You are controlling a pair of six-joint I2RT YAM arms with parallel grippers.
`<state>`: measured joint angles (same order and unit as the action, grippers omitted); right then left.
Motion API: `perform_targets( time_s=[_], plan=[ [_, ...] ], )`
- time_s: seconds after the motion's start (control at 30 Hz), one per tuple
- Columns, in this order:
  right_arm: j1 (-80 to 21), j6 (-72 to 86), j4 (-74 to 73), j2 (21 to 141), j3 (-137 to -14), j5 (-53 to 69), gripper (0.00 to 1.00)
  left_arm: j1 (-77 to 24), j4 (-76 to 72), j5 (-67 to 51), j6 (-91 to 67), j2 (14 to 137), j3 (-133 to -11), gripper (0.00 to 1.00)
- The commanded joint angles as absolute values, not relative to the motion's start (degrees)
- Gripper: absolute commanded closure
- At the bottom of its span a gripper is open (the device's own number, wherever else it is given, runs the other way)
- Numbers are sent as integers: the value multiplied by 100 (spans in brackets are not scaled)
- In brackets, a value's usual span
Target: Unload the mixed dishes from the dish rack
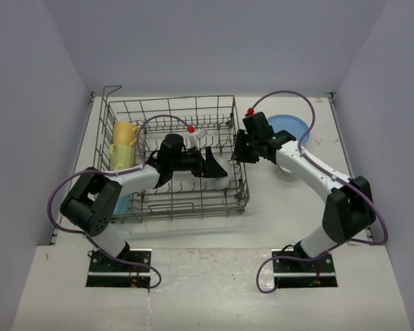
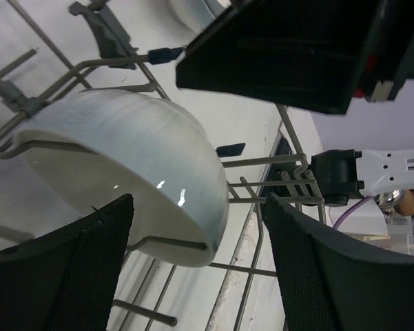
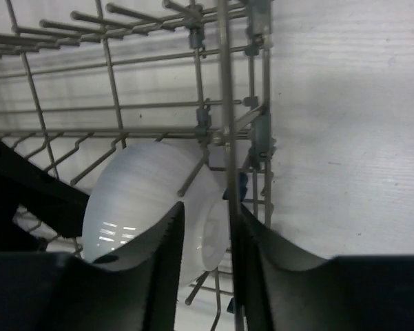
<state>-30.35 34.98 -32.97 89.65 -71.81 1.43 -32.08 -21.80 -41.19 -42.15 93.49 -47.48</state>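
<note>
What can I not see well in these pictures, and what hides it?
- Top view: the white bowl is mostly under the left gripper.
- Top view: the blue plate is partly covered by the right arm.
- Top view: a light-blue piece beside the left arm; too little shows to name it.
- Right wrist view: whether the right gripper pinches the bowl or dish rack wire; its fingers hide this.

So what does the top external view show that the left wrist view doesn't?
Only top external: the yellow mug at the dish rack's left end and the blue plate on the table outside it. Only left wrist: the white bowl's tilted rim up close, between the left gripper's spread fingers. Both: the rack's wires and that bowl.
</note>
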Motion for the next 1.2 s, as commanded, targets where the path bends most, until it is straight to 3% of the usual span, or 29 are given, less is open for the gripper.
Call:
perform_targets(
  time_s=[0.0, 0.07, 0.2, 0.37, 0.4, 0.47, 0.5, 0.6, 1.17],
  plan=[
    [-3067, 4174, -2988, 9053, -7392, -158, 68, -3375, -2760, -4210, -4333, 9553, -5018, 23],
    [-3059, 4280, -3014, 9053, -7321, -325, 79, -3375, -2777, -4192, -4359, 9606, -5019, 26],
    [-3067, 4473, -3024, 9062, -7163, -308, 93, -3427, -2961, -4175, -4534, 9685, -5010, 28],
    [-3067, 4526, -2997, 9009, -6917, -343, 100, -3507, -3102, -3938, -4702, 9712, -5019, 42],
    [-3067, 4544, -3006, 9000, -6908, -351, 100, -3507, -3198, -3920, -4833, 9738, -5010, 47],
    [-3067, 4553, -3023, 8991, -6847, -352, 100, -3516, -3330, -3911, -4974, 9756, -4992, 64],
    [-3076, 4579, -3015, 8983, -6821, -369, 100, -3507, -3418, -3920, -5088, 9773, -4983, 77],
    [-3076, 4623, -3050, 8965, -6741, -404, 100, -3507, -3699, -3981, -5299, 9765, -4869, 100],
    [-2804, 4807, -3146, 8842, -6557, -589, 100, -3437, -5921, -4605, -5985, 8017, -4096, 100]
  ],
)
